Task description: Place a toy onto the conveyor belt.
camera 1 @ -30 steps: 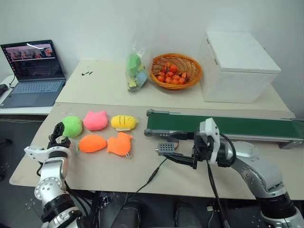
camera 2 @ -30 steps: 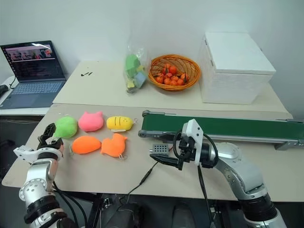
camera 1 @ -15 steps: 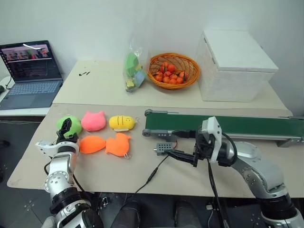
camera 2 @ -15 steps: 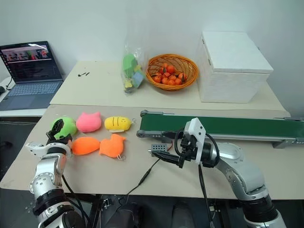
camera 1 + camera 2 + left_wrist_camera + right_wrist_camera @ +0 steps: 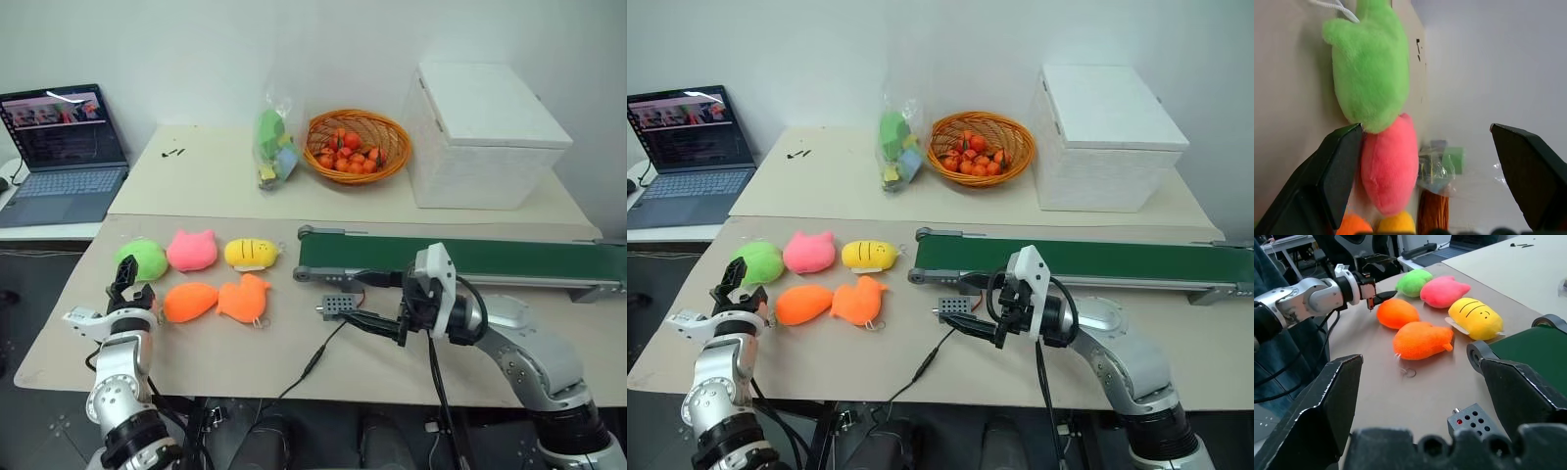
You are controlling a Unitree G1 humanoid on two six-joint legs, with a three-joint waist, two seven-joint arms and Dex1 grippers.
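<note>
Lying at the left of the desk, the toy sits just above the left tool, fingers spread; right tool hovers spread below the conveyor belt.

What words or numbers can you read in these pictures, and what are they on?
No words or numbers can be read.
Laptop: its screen shows pictures and lines, too small to read.
Yellow toy: stitched stripes and a little face, no letters.
Back table: small black marks near its far left corner, too small to read.
</note>
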